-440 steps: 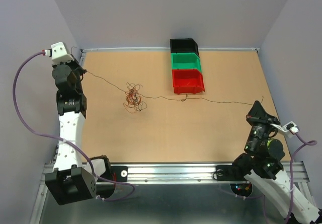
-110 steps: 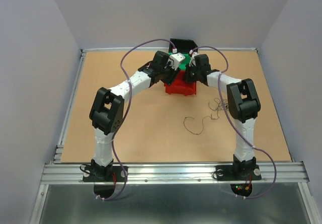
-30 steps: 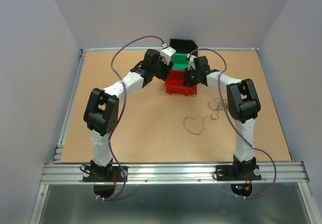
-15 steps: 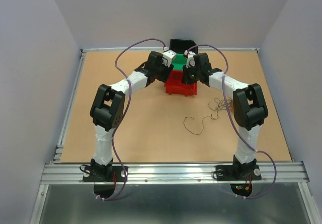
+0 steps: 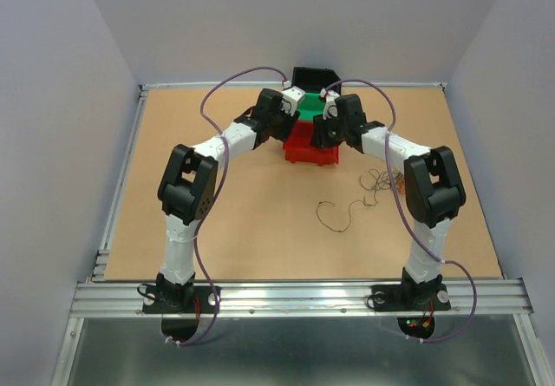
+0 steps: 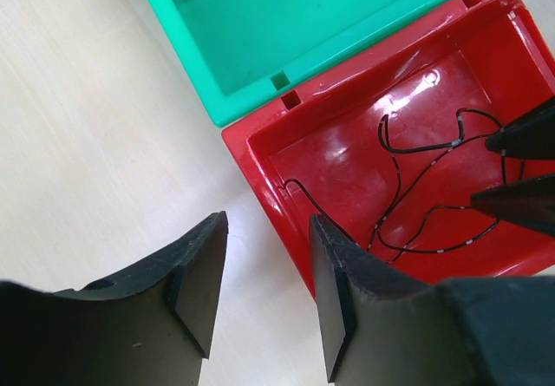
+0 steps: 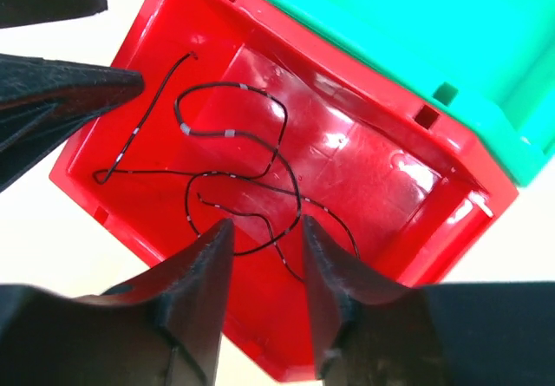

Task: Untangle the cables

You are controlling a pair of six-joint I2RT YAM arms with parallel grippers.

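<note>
A dark cable with pale bands lies coiled on the floor of the red bin; it also shows as the dark cable in the left wrist view. My right gripper hangs open just above that coil, gripping nothing. My left gripper is open and empty at the red bin's near corner, one finger over its wall. From above, both grippers, left and right, meet over the red bin. The remaining cables form a small clump on the table, with one loose dark cable in front.
A green bin and a black bin stand in a row behind the red one, and the green bin looks empty. The tan table has a metal rail along its near edge.
The left wrist has shifted far right, closer to the bins. The right wrist has moved left over the red bin. The clump and the loose cable on the table have not moved.
</note>
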